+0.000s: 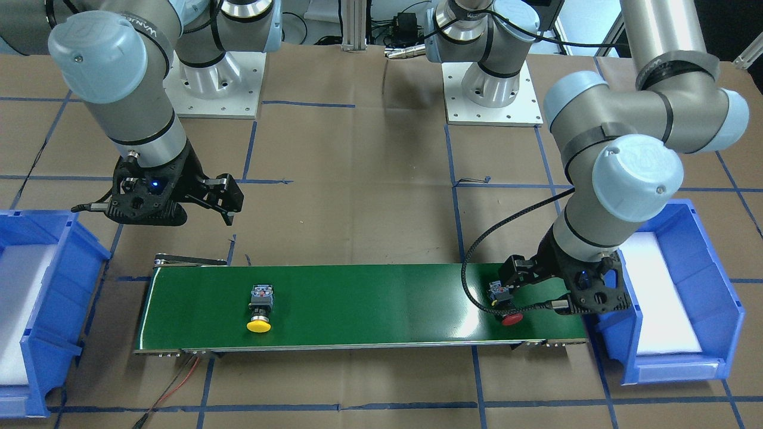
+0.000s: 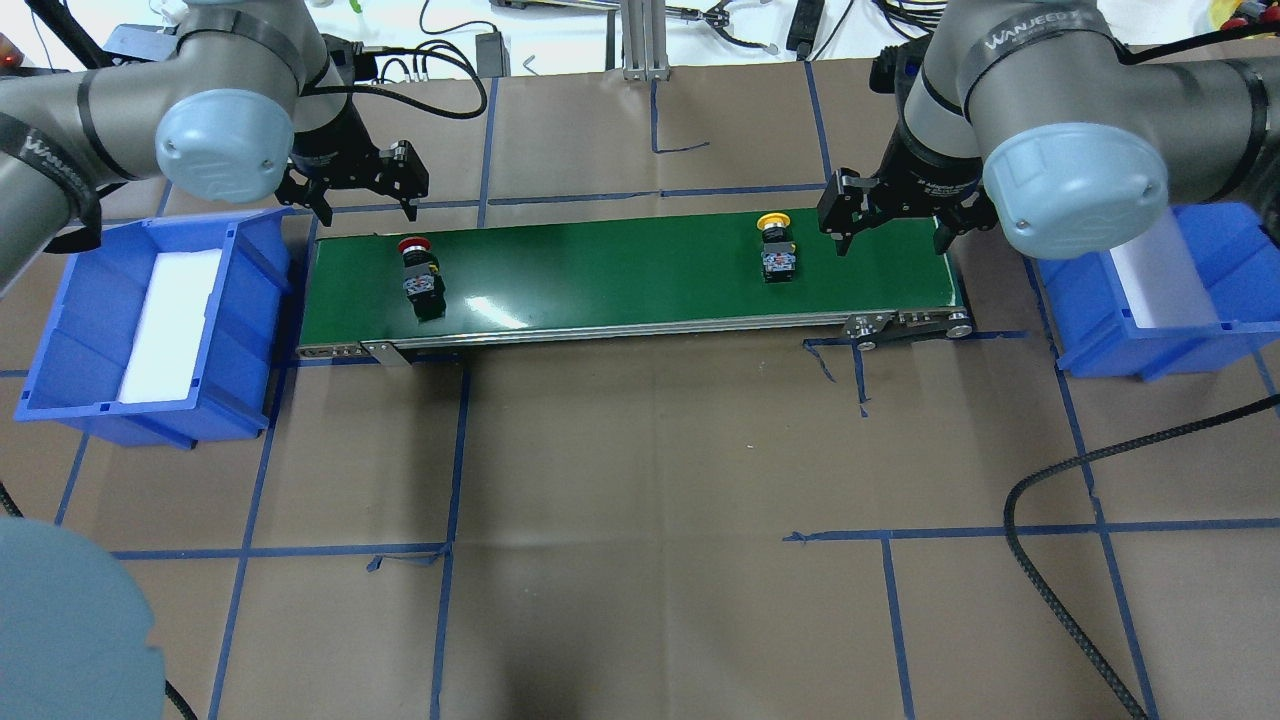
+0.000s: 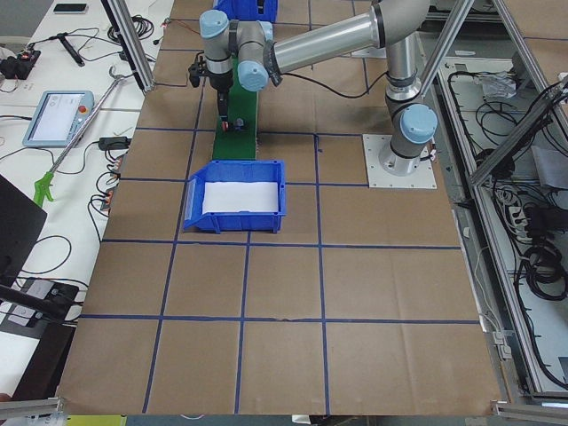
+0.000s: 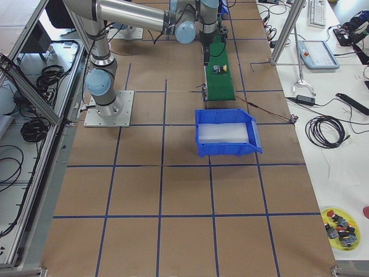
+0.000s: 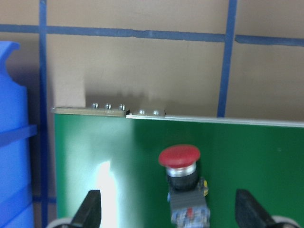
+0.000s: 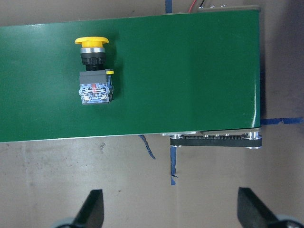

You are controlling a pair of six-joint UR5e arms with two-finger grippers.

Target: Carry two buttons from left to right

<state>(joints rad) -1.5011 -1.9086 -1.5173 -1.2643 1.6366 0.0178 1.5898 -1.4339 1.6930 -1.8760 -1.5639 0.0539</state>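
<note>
The red-capped button lies on its side at the left end of the green belt. In the left wrist view this button sits between the wide-apart fingers. My left gripper is open and empty, just over it. The yellow-capped button lies on its side near the belt's right end and also shows in the right wrist view. My right gripper is open and empty, hovering off the belt's near edge beside it.
A blue bin with a white liner stands at the belt's left end. Another blue bin stands at its right end. A black cable loops over the brown table at the right. A yellow dish of spare parts sits far off.
</note>
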